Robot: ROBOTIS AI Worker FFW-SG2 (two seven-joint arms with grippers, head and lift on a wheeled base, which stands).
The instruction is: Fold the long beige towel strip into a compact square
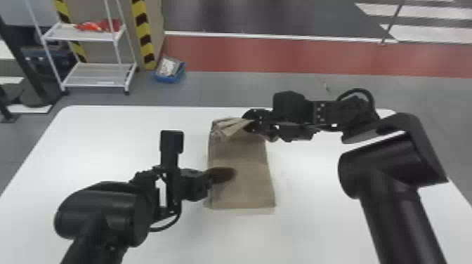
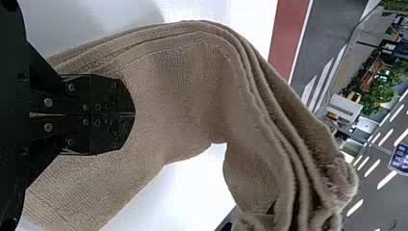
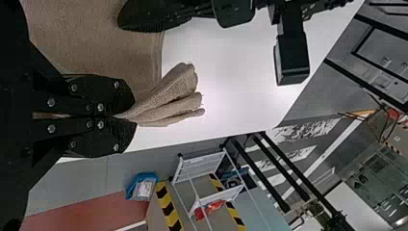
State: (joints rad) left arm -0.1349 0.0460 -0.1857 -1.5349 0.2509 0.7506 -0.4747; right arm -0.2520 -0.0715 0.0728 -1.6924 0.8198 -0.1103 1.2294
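One fold apparently in hand: next, lay the far end of the towel strip [image 1: 242, 186], pinched by the right gripper [image 3: 131, 116] near the far edge of the table [image 1: 105, 151], nearward past the closed left gripper [image 2: 135, 114], disregarding the blue bin [image 1: 170, 79] beyond, pale packet [image 1: 168, 66] inside

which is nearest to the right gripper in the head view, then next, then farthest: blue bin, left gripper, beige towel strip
1. beige towel strip: its far end is pinched in the right gripper
2. left gripper: nearer the robot, over the towel's left side
3. blue bin: on the floor beyond the table, to the left
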